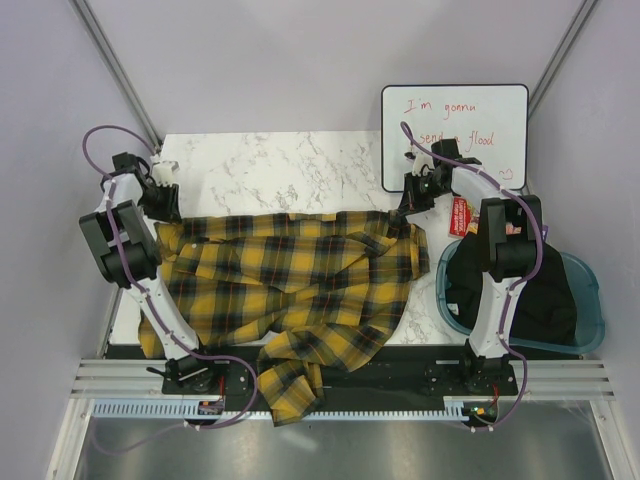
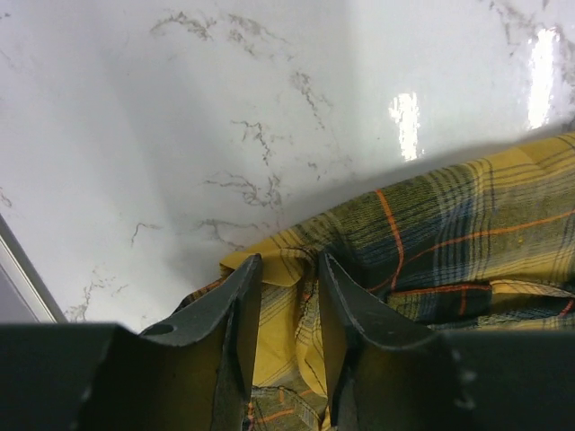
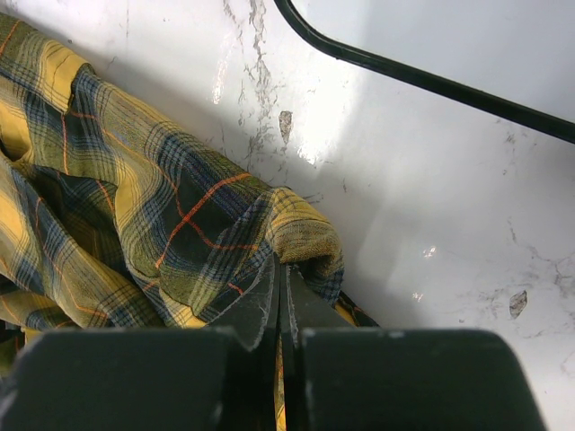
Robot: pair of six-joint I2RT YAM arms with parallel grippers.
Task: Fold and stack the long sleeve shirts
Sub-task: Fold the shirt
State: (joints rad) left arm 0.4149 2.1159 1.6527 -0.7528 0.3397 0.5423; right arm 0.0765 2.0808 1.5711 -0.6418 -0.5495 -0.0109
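Marble table (image 1: 280, 165) held the plaid shirt (image 1: 300, 270); left gripper (image 2: 288, 265) was closing on one corner, right gripper (image 3: 278, 269) pinched the other, and both should pull evenly.

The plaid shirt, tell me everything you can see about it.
The plaid shirt looks like soft yellow-and-black flannel with thin red lines. It lies spread out but rumpled and unfolded across the marble table. One part hangs over the near edge between the arm bases. Its far edge runs fairly straight between the two hands: the left hand is closing on one far corner and the right hand pinches the other.
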